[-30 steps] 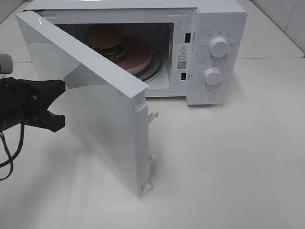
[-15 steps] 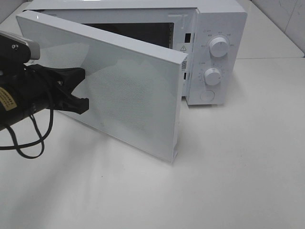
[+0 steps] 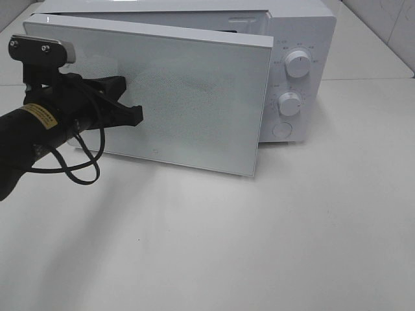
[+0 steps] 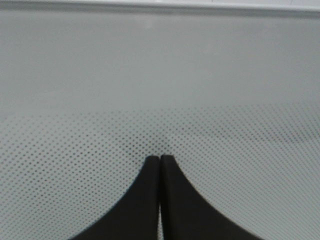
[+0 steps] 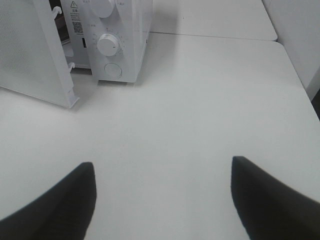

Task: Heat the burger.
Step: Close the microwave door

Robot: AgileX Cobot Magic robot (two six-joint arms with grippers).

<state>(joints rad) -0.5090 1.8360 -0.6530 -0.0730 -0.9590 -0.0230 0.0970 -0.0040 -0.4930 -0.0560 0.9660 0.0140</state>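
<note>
The burger is hidden behind the microwave door [image 3: 188, 103], which stands nearly closed, a narrow gap left at its latch side. My left gripper [image 3: 135, 115] is shut, and its black fingertips press against the door's dotted window [image 4: 160, 125]. In the left wrist view the two fingertips [image 4: 150, 175] lie together against that window. The right gripper [image 5: 162, 200] is open over the bare table, well away from the white microwave [image 5: 120, 40]; it does not show in the exterior high view.
The microwave [image 3: 298, 39] stands at the back of the white table [image 3: 259, 246], with two dials [image 3: 298, 63] and a round button [image 3: 281, 130] on its right panel. A tiled wall [image 3: 389, 19] rises at the back right.
My left gripper has moved right and pushed the door from wide open to nearly closed. The burger and the pink dish inside have gone out of sight behind it.
</note>
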